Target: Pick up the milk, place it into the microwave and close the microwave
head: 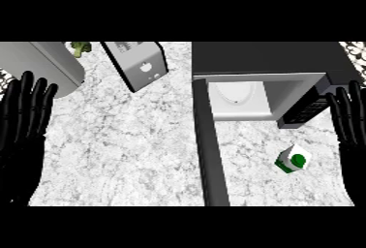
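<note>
Head view, milk carton [292, 160] on the counter [129, 145] before the open-doored microwave [265, 58], left robot hand [25, 121] and right robot hand [350, 123] straight-fingered, holding nothing.

Counter [129, 145] speckled marble; microwave [271, 58] matt dark metal; milk [292, 159] carton paper.

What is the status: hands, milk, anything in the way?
Left hand open, resting at left edge; right hand open at right edge. Milk on counter, untouched. Microwave door open, nothing blocking its cavity.
</note>
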{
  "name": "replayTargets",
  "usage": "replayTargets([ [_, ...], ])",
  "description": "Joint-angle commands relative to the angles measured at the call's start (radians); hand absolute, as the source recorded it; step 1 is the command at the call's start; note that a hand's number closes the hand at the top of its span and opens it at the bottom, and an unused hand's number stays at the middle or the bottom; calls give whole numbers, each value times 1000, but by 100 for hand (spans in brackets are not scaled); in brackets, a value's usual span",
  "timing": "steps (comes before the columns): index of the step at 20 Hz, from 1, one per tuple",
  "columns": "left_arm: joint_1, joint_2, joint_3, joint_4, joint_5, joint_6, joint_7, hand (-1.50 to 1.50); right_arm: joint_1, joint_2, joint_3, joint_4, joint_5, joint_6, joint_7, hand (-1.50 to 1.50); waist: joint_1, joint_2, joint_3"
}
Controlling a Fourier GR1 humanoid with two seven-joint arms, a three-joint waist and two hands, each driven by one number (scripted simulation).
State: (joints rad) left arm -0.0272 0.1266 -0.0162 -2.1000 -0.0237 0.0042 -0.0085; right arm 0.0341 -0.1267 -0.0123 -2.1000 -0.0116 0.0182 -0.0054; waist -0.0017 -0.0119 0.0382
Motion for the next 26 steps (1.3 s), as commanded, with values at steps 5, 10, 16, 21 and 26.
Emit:
replayTargets([
  [5, 130, -64, -111, -123, -132, 73, 54, -150, -14, 123, 34, 14, 248, -319, 6, -150, 17, 7, -38],
  [10, 250, -124, -162, -142, 9, 116, 81, -150, -85, 126, 253, 63, 157, -435, 103, -150, 20, 11, -39],
  [16, 439, -103, -174, -168, 43, 69, -63, -150, -46, 126, 344, 32, 196, -486, 112, -150, 7, 10, -39],
  [21, 522, -106, -227, -235, 41, 65, -83, -150, -36, 127, 330, 119, 276, -621, 55, -150, 10, 10, -38],
  [26, 576, -78, -185, -218, 91, 21, -148, -150, -74, 126, 286, 141, 303, -647, 117, -150, 11, 11, -39],
])
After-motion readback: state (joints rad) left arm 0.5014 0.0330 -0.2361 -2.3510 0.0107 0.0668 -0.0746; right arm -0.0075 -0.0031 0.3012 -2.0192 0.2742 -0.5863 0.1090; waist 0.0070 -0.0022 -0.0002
